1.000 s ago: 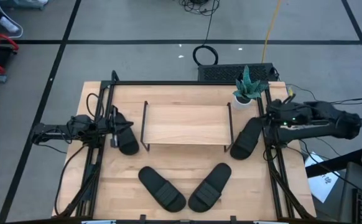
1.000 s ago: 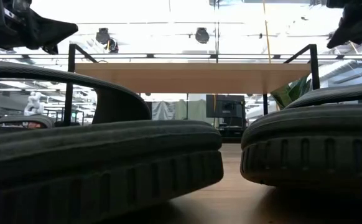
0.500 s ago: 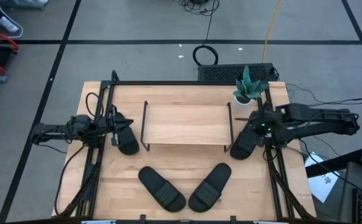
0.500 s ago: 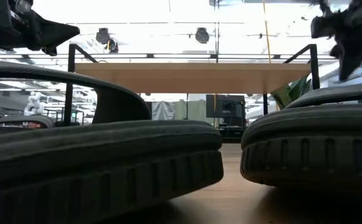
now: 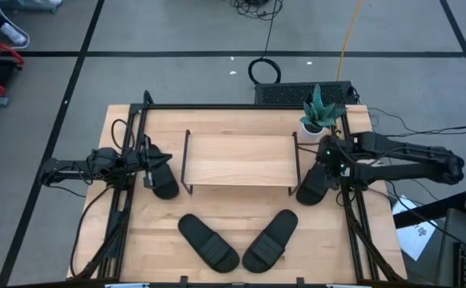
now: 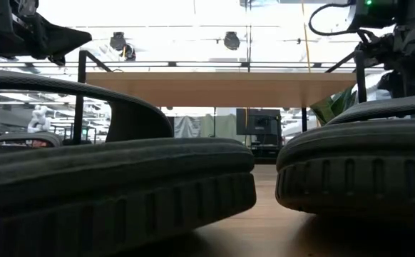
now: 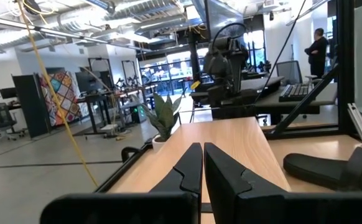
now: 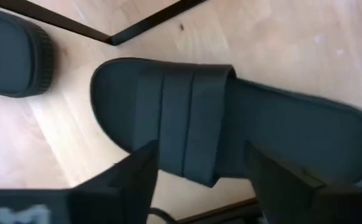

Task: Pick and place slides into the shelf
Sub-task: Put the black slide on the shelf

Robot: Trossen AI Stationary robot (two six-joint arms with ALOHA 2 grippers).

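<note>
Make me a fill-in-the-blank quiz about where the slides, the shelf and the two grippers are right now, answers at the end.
1. The right gripper hangs with its fingers open over the strap of the slide at the shelf's ____ end.
2. The number of slides lying on the shelf's top is ____.
3. The left gripper is over the slide at the shelf's left end, and its fingers are ____.
4. The small white pot near the right gripper holds a ____.

Answers: right; zero; shut; plant
</note>
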